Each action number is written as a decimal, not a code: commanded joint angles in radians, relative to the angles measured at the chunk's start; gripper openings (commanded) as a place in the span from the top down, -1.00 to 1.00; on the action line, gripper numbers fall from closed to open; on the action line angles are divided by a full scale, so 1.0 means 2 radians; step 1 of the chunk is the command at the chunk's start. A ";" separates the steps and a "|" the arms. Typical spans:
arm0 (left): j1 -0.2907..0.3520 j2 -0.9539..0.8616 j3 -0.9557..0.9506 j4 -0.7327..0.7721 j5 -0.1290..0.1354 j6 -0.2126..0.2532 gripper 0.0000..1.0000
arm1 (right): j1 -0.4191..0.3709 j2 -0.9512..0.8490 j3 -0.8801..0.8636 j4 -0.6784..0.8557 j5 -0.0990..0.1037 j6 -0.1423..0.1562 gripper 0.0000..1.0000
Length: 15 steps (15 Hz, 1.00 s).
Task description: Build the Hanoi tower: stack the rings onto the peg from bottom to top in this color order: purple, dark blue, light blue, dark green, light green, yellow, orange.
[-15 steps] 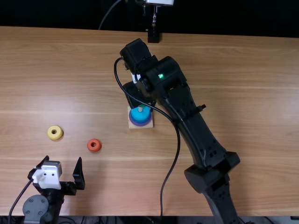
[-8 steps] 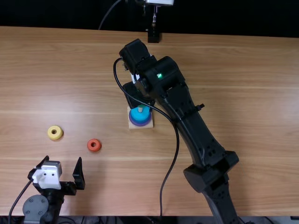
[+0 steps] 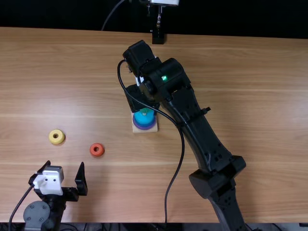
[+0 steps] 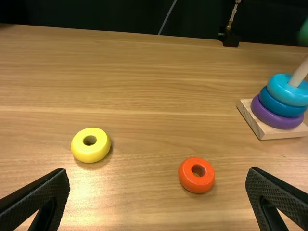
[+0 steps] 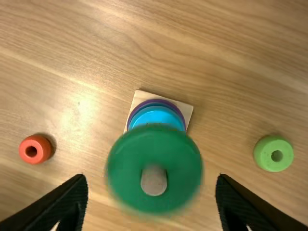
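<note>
1. Sitting high on the upright peg [image 4: 299,74], the dark green ring [image 5: 154,139] is lying between the fingers of the right claw [image 5: 151,178], the peg's tip showing in its hole; the hole's axis is running along the peg.
2. That claw is standing spread, with gaps on both sides of the ring, so it is apparently letting the ring go.
3. Below, bare peg is separating dark green from the light blue ring [image 4: 288,91]; under that, the dark blue ring [image 4: 280,105] and the purple ring [image 4: 276,119] are resting on the base [image 4: 246,107]. Dark green is probably needing only a straight drop.
4. The light green ring [image 5: 273,154], likely next, is lying on the bench [image 3: 231,86] beside the right claw, across the peg from the orange ring [image 4: 197,175]. The right arm is being the nearer one.
5. The peg is standing in the way: moving sideways before rising clear is risking a knock to ring or stack.
6. The left claw [image 3: 65,163] is waiting spread near the yellow ring [image 4: 91,145] and orange, well apart from the stack; both are lying flat, holes up.
</note>
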 commanded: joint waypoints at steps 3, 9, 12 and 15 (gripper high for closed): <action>0.008 -0.006 -0.053 -0.034 0.012 0.002 -1.00 | 0.001 0.013 0.011 0.010 0.006 0.012 -1.00; 0.008 -0.006 -0.053 -0.034 0.011 0.002 -1.00 | -0.045 0.005 -0.027 0.062 0.008 0.013 -1.00; 0.008 -0.006 -0.053 -0.034 0.011 0.002 -1.00 | -0.085 -0.091 -0.197 0.167 0.008 0.014 -1.00; 0.008 -0.006 -0.053 -0.034 0.011 0.002 -1.00 | -0.125 -0.156 -0.363 0.344 0.013 0.012 -1.00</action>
